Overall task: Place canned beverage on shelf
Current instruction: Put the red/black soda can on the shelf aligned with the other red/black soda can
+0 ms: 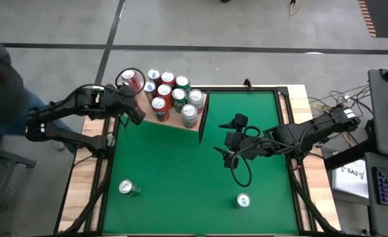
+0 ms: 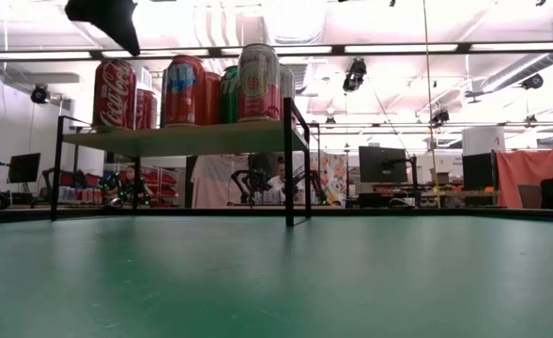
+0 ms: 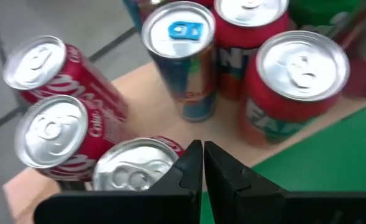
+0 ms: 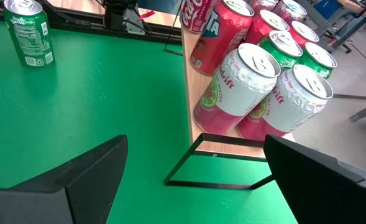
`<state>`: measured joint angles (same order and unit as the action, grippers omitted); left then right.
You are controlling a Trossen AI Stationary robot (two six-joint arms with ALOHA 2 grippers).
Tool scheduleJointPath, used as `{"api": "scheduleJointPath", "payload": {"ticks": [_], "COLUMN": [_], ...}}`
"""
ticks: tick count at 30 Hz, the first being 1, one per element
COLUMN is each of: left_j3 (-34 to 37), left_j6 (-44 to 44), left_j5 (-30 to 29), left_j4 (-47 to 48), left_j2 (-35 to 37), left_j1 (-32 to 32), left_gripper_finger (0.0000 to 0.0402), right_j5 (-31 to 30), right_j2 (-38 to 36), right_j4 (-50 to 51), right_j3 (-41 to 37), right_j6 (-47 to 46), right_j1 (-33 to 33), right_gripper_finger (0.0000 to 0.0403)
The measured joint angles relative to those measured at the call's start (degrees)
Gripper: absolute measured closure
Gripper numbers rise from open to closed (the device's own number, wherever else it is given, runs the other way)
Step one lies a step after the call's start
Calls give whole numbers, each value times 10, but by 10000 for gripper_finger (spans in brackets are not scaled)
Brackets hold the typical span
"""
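The shelf (image 1: 172,123) is a pale wood board on dark legs at the table's far left, with a dark end panel (image 4: 220,167). Several upright cans (image 1: 170,92) crowd it, a red cola can (image 2: 115,94) at its left end. My left gripper (image 3: 202,167) is shut with nothing in it. It hovers over the shelf's left end (image 1: 136,113), above the can tops (image 2: 116,28). My right gripper (image 1: 228,139) stands open at mid-table, right of the end panel, with nothing between its fingers (image 4: 195,186). Two more cans stand on the green table: a green one (image 1: 129,188) and one with a blue tab (image 1: 244,200).
The green table (image 1: 180,171) lies between the shelf and the two loose cans at its near side. The green can (image 4: 28,32) stands well left of my right gripper. Wooden borders run along the table's left and right edges (image 1: 82,178).
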<state>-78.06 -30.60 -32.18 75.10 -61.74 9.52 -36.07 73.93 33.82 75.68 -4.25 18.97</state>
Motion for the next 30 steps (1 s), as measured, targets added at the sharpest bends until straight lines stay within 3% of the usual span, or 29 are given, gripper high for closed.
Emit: {"api": "scheduleJointPath", "payload": {"ticks": [4, 14, 30], "left_j3": [0, -1, 0], "left_j6": [-4, 1, 15], "left_j5": [-32, -33, 38], "left_j4": [21, 49, 56], "left_j2": [-10, -27, -14], "left_j1": [0, 0, 0], "left_gripper_finger": [402, 402, 402], "right_j5": [0, 0, 0], "right_j2": [0, 0, 0], "right_j4": [0, 0, 0], "right_j3": [0, 0, 0], "right_j6": [0, 0, -2], "right_j1": [0, 0, 0], "right_gripper_finger": [35, 35, 35]}}
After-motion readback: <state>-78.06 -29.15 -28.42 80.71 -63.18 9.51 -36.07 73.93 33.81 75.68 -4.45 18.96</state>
